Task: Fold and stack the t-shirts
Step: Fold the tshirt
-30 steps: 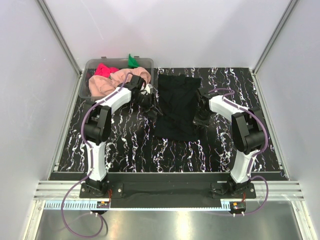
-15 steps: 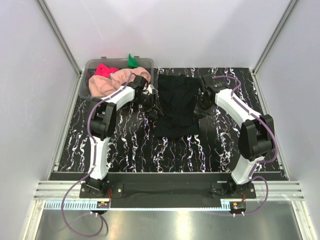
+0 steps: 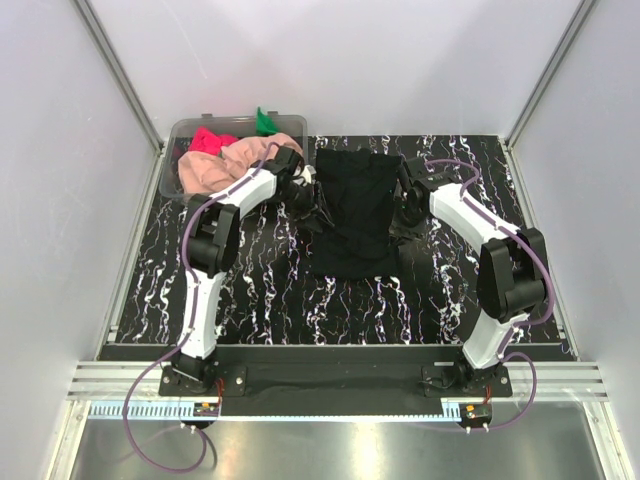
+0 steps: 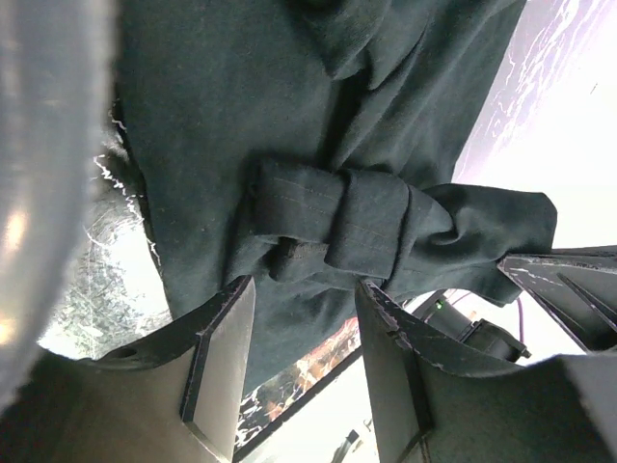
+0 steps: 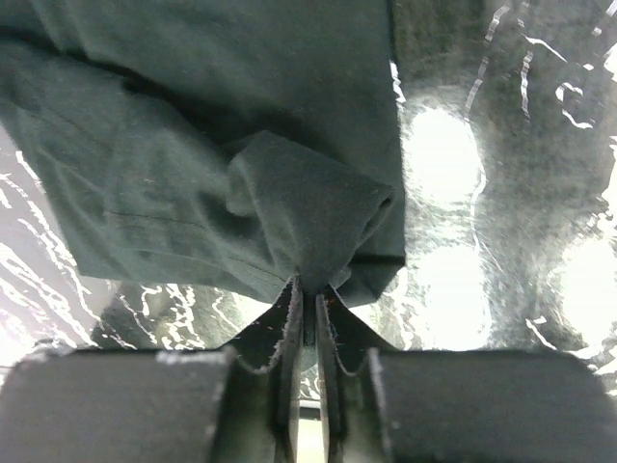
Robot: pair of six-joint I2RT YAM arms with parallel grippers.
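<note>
The right gripper [image 5: 308,289] had drawn the black t-shirt [image 3: 355,205] edge inward on the desk [image 3: 260,285], jaws clamped on a fold. The left gripper [image 4: 304,289] stood apart over the sleeve. The side fold appeared underway.

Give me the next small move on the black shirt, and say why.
Probably close the left pincer. Its fingers stand apart with a bunched fold of the black t-shirt right at their tips, not yet gripped, while the right pincer pinches a peak of cloth on the shirt's opposite side.
</note>
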